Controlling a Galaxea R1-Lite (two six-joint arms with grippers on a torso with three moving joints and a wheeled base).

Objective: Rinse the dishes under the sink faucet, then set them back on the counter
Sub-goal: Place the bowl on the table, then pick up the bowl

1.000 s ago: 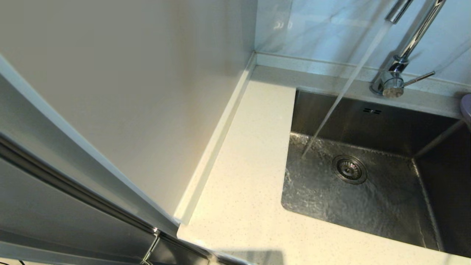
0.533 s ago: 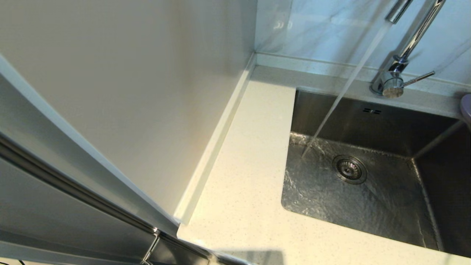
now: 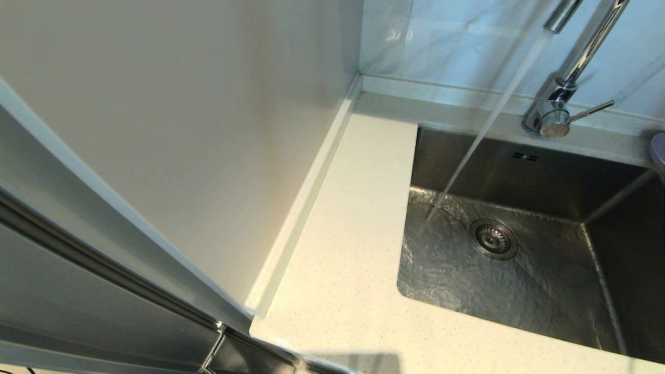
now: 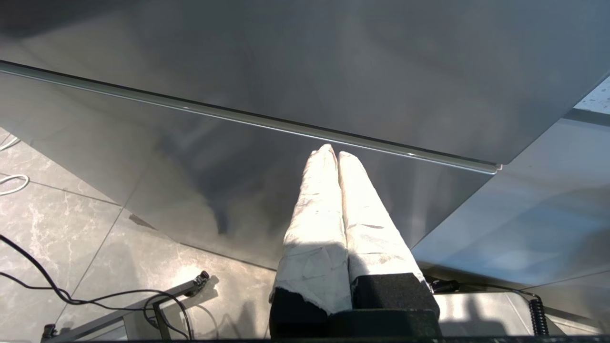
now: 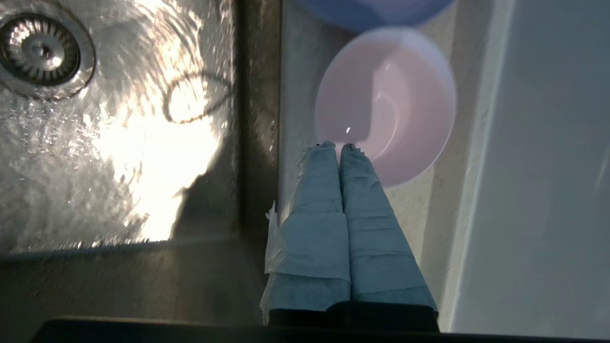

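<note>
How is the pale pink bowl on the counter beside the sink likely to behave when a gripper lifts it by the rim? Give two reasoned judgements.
The pink bowl is probably stiff: its thin round rim holds an even shape. Its smooth inside shows a glint, so it may slip between the right gripper's wrapped fingers, now shut at its near rim. Standing upright on the counter, it should slide rather than roll if nudged.

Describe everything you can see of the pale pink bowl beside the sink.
The pale pink bowl is small, round and matte, likely plastic or ceramic, with a smooth rim and a soft highlight inside. It looks empty and sits upright on the speckled counter beside the sink. A bluish dish lies just past it. The right gripper, jaws shut, has its tips at the near rim; whether they pinch it cannot be told.
</note>
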